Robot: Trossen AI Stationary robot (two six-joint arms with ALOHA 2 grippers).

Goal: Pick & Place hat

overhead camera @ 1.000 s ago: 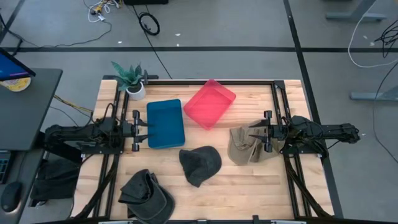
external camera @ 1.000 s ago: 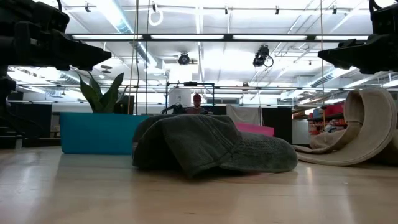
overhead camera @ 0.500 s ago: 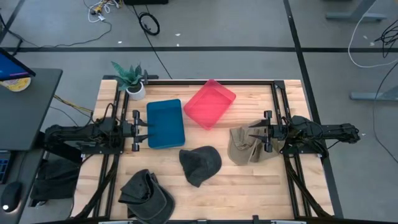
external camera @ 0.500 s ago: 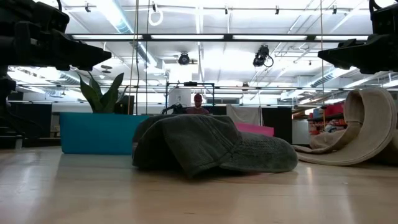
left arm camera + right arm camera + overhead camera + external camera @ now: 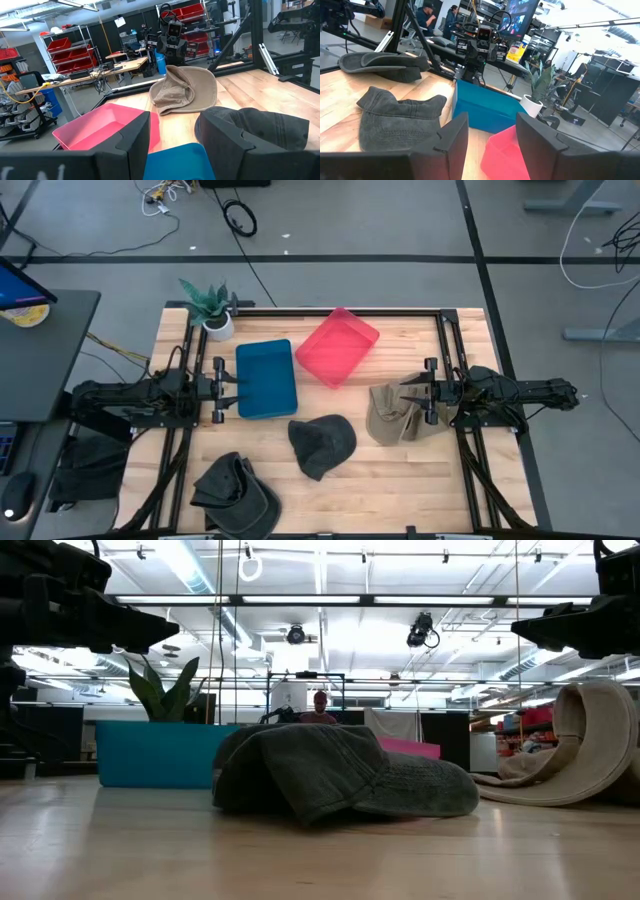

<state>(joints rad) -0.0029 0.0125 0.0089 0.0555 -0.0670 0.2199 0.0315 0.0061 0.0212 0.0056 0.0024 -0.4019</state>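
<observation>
Three hats lie on the wooden table. A dark grey hat [image 5: 322,445] [image 5: 340,780] rests brim-down at the table's middle. A tan hat [image 5: 390,412] [image 5: 185,89] lies crumpled toward the right. A second dark hat [image 5: 235,490] [image 5: 385,64] sits at the near left. My left gripper [image 5: 238,385] [image 5: 175,145] hovers open at the blue bin's left edge. My right gripper [image 5: 405,392] [image 5: 492,135] hovers open above the tan hat, touching nothing.
A blue bin [image 5: 267,378] and a pink bin [image 5: 337,345] stand at the table's far middle. A potted plant [image 5: 210,308] is at the far left corner. Black frame rails [image 5: 445,350] run along the sides. Bare wood shows at the near right.
</observation>
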